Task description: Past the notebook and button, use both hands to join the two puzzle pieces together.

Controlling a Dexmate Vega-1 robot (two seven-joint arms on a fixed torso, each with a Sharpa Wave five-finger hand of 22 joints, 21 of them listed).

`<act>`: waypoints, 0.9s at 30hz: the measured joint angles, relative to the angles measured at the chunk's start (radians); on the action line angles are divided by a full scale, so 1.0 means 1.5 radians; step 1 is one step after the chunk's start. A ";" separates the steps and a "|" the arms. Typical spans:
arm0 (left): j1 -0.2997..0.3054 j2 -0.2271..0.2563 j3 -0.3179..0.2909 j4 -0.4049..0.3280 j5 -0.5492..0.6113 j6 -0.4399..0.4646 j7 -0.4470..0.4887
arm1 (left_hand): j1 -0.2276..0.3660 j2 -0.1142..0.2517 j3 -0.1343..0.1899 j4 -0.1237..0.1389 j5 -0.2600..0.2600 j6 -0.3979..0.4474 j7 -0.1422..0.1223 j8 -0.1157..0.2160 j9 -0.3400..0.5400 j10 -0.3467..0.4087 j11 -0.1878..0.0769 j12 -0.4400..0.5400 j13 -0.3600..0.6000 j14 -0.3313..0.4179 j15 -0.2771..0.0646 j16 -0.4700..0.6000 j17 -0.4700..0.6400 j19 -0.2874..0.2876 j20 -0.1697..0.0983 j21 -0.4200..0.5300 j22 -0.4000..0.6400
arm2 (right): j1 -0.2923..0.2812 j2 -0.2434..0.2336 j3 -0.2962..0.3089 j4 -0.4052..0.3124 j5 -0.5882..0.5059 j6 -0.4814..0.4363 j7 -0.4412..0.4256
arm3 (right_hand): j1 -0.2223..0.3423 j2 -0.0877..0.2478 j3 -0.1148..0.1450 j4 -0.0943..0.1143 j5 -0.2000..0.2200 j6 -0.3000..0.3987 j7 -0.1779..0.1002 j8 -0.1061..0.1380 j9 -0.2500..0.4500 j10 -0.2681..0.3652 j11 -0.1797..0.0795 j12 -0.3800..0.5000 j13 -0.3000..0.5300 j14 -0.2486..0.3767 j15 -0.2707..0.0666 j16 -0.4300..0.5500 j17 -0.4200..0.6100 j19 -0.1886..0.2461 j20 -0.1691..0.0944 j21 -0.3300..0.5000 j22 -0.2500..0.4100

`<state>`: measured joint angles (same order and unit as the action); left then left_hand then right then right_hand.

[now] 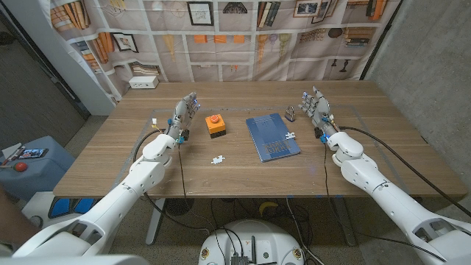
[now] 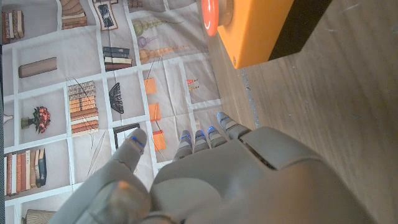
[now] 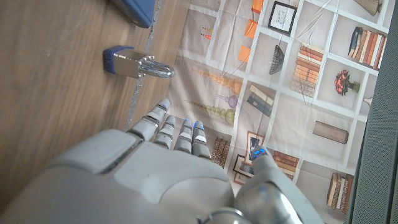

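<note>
On the robot's left side of the wooden surface [image 1: 243, 173], the left hand [image 1: 187, 112] stands with pale grey, smooth-shelled fingers apart and pointing away from the robot, holding nothing. Just beside it sits the button [image 1: 214, 125], a boxy orange housing with a round red cap; in the left wrist view it is cut off by the frame edge. Nearer the robot lies one puzzle piece [image 1: 217, 159], small, white and flat, too tiny to make out its tabs or which way it points. At the far right the right hand [image 1: 316, 109] is likewise spread wide and empty, fingers reaching toward the back. Close by its fingertips stands a padlock [image 3: 135, 64], its blue body below and shiny metal shackle on top. Between the hands rests the notebook [image 1: 271, 137], a blue rectangular cover with its long axis running away from the robot, slightly skewed. The second puzzle piece [image 1: 291, 135], also white, lies on the notebook's right edge. Behind the surface hangs a printed bookshelf backdrop [image 1: 243, 37].
</note>
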<state>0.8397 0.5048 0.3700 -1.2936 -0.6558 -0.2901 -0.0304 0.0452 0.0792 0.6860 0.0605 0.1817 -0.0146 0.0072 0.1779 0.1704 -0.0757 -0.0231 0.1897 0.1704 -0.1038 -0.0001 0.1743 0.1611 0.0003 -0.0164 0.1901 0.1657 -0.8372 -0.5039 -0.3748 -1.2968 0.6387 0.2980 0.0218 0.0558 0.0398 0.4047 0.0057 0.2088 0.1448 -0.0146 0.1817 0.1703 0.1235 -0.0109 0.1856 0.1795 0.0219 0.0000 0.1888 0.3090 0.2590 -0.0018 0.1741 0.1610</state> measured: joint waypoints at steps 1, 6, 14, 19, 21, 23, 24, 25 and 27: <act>0.000 -0.001 0.000 0.001 -0.001 0.000 0.000 | 0.000 0.000 0.000 0.000 0.000 0.000 0.000 0.000 0.000 0.000 0.000 0.000 0.000 0.000 0.000 0.000 0.000 0.000 0.000 0.000 0.000 | 0.000 0.001 0.000 0.000 -0.001 0.002 -0.001 | 0.000 0.000 0.000 0.000 0.000 0.000 0.000 0.000 0.000 0.000 0.000 0.000 0.000 0.000 0.000 0.000 0.000 0.000 0.000 0.000 0.000; 0.000 -0.003 -0.001 0.001 -0.002 0.000 0.001 | 0.000 0.000 0.002 -0.002 0.000 0.000 0.000 0.000 0.000 0.000 0.000 0.000 0.000 0.000 0.000 0.000 0.000 0.000 0.000 0.000 0.000 | -0.004 0.001 -0.001 0.000 -0.007 0.007 -0.007 | 0.000 0.000 0.000 0.000 0.000 0.006 -0.001 0.000 0.000 0.000 0.000 0.000 0.000 0.000 0.000 0.000 0.000 0.000 0.000 0.000 0.000; 0.006 -0.002 -0.005 -0.012 -0.003 0.000 0.009 | 0.003 0.003 0.005 -0.005 0.000 0.000 0.000 0.000 0.000 0.000 0.000 0.000 0.000 0.000 0.000 0.000 0.000 0.000 0.000 0.000 0.000 | -0.015 -0.010 -0.001 -0.018 -0.019 0.009 -0.017 | 0.000 0.000 0.003 -0.003 0.000 0.006 -0.001 0.000 0.000 0.002 -0.002 0.000 0.000 0.000 0.000 0.001 -0.005 0.000 0.000 0.000 0.000; 0.012 0.001 -0.006 -0.021 -0.003 0.000 0.012 | 0.003 0.003 0.006 -0.009 0.000 0.003 -0.002 0.000 0.000 0.000 0.000 0.000 0.000 0.000 0.000 0.000 0.000 0.000 0.000 0.000 0.000 | -0.020 -0.023 0.000 -0.035 -0.030 0.008 -0.023 | 0.000 0.000 0.003 -0.003 0.000 0.006 -0.001 0.000 0.000 0.007 0.000 0.000 0.000 0.005 -0.005 0.002 -0.005 -0.003 -0.003 0.000 0.000; 0.013 0.002 -0.007 -0.023 -0.003 0.000 0.013 | 0.003 0.003 0.004 -0.010 0.000 0.003 -0.003 0.000 0.000 0.000 0.000 0.000 0.000 0.000 0.000 0.000 0.000 0.000 0.000 0.000 0.000 | -0.022 -0.028 0.001 -0.040 -0.034 0.005 -0.025 | 0.000 0.000 0.005 -0.005 0.000 0.006 -0.001 0.000 0.000 0.007 0.000 0.000 0.000 0.005 -0.005 0.002 -0.008 -0.003 -0.003 0.000 0.000; 0.015 0.003 -0.007 -0.026 -0.003 -0.001 0.014 | 0.005 0.005 0.004 -0.010 0.000 0.003 -0.003 0.000 0.000 0.000 0.000 0.000 0.000 0.000 0.000 0.000 0.000 0.000 0.000 0.000 0.000 | -0.026 -0.038 0.001 -0.053 -0.041 0.002 -0.028 | 0.000 0.000 0.005 -0.008 0.000 0.006 -0.001 0.000 0.000 0.007 0.000 0.000 0.000 0.005 -0.005 0.002 -0.008 -0.003 -0.003 0.000 0.000; 0.015 0.004 -0.007 -0.026 -0.003 -0.001 0.014 | 0.005 0.005 0.004 -0.010 0.000 0.003 -0.003 0.000 0.000 0.000 0.000 0.000 0.000 0.002 -0.002 0.000 0.000 0.000 0.000 0.000 0.000 | -0.026 -0.038 0.001 -0.053 -0.043 0.001 -0.029 | 0.004 0.004 0.004 -0.009 0.000 0.006 -0.001 0.000 0.000 0.007 0.000 0.000 0.000 0.005 -0.005 0.002 -0.008 -0.003 -0.003 0.000 0.000; 0.015 0.004 -0.007 -0.026 -0.003 -0.001 0.015 | 0.005 0.005 0.007 -0.013 0.000 0.003 -0.003 0.000 0.000 0.000 0.000 0.000 0.000 0.003 -0.002 0.000 0.000 0.000 0.000 0.000 0.000 | -0.028 -0.043 0.002 -0.058 -0.048 -0.001 -0.030 | 0.004 0.004 0.004 -0.009 0.000 0.006 -0.001 0.000 0.000 0.010 -0.002 0.000 0.000 0.005 -0.005 0.002 -0.008 -0.003 -0.003 0.002 0.000; 0.015 0.005 -0.007 -0.027 -0.002 -0.001 0.015 | 0.005 0.005 0.007 -0.013 0.000 0.003 -0.003 0.000 0.000 0.002 -0.002 0.000 0.000 0.003 -0.002 0.000 0.000 0.000 0.000 0.000 0.000 | -0.029 -0.047 0.002 -0.063 -0.052 -0.002 -0.032 | 0.004 0.004 0.004 -0.009 0.000 0.006 -0.001 0.000 0.000 0.016 -0.001 0.000 0.000 0.005 -0.005 0.002 -0.011 -0.003 -0.003 0.003 0.000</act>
<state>0.8624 0.5129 0.3594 -1.3341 -0.6591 -0.2919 -0.0079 0.0531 0.0872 0.6966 0.0405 0.1816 -0.0106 0.0034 0.1778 0.1702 -0.0732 -0.0254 0.1897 0.1702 -0.1000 -0.0038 0.1742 0.1608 0.0003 -0.0163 0.1901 0.1655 -0.8810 -0.5751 -0.3724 -1.3914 0.5603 0.2957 -0.0254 0.0622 0.0463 0.4109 -0.0075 0.2088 0.1536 -0.0164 0.1817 0.1701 0.1468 -0.0125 0.1855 0.1792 0.0290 -0.0072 0.1924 0.2927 0.2550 -0.0056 0.1779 0.1608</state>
